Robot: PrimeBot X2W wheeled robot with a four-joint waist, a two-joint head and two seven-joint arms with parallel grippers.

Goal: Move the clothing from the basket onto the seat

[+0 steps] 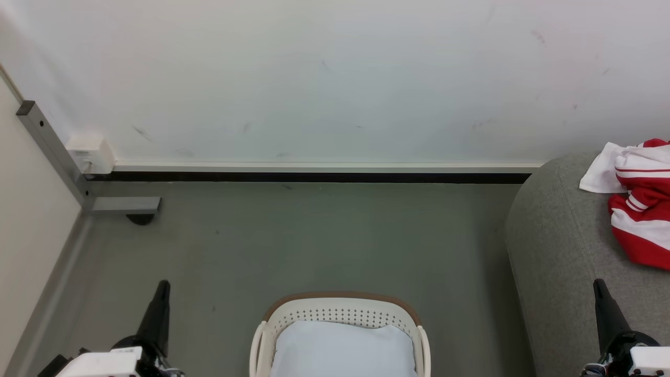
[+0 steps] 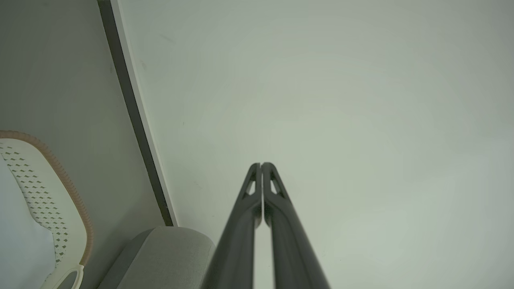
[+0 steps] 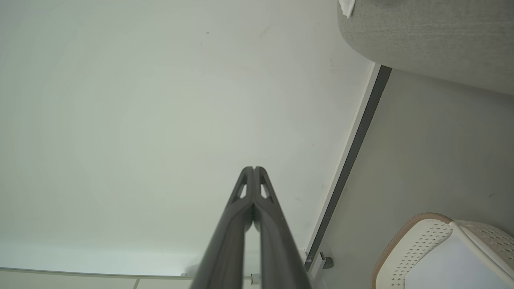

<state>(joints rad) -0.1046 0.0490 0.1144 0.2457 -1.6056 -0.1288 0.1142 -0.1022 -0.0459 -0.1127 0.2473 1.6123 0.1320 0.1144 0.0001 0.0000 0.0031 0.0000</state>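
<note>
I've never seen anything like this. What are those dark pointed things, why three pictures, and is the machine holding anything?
It is a two-armed robot. The head view looks down at the floor: the dark points are its left gripper and right gripper, both shut and empty. The other two pictures come from wrist cameras, each looking along its own closed fingers toward the wall. The basket holds a pale cloth pad. The clothing, red and white, lies on the grey seat.

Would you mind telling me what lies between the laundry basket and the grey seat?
Nothing but a strip of bare grey floor separates the basket from the seat, as the head view shows.
</note>
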